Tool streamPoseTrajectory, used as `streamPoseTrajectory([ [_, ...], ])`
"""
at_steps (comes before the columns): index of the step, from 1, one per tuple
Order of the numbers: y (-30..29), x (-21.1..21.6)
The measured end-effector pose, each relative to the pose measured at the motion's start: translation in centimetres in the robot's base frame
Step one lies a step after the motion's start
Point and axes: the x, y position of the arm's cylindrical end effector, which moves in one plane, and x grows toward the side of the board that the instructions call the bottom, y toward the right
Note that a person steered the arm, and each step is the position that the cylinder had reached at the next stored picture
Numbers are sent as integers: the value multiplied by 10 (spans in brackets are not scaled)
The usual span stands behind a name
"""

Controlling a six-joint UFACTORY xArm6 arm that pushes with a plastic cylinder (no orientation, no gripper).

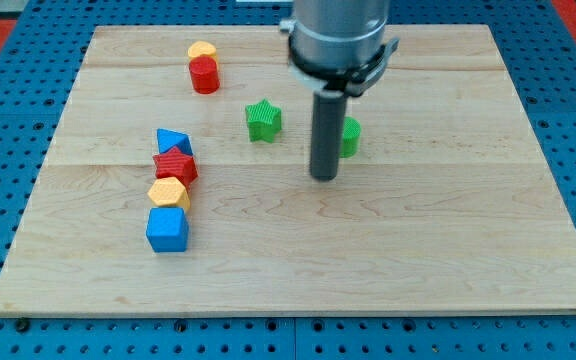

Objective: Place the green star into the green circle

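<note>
Camera view, only one we've got: wooden board (298, 270) on a blue pegboard (8, 120). My tip (324, 177) is down on the wood, centre-right, no block touching it as far as I can tell. No fingers on this rig, just a bare rod, so nothing opens, closes or holds.

Green star (263, 120) sits to the view's left of the rod and a bit toward the top, apart from it. Green circle (350, 137) is on the rod's other side, partly hidden behind the shaft; only its left part is covered. So star and circle are near each other w/ the rod standing roughly between them.

Away at the view's left: red cylinder (205, 75) w/ a yellow block (202, 48) just behind it, shape unclear. Lower down a tight column: blue triangle (174, 141), red star (175, 165), yellow hexagon (169, 193), blue cube (167, 230).

Risk call, imo: the tip is on the wrong side for a push. Heading straight toward the view's left would drive the star away from the circle. Swinging round the top side too tight could clip the circle and knock it off. An off-centre push on the star's points prob. spins it wide.
</note>
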Motion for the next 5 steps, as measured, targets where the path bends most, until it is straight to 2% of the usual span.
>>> streamPoseTrajectory([
  [1,-66,-39],
  [2,-71,-95],
  [5,-59,-150],
])
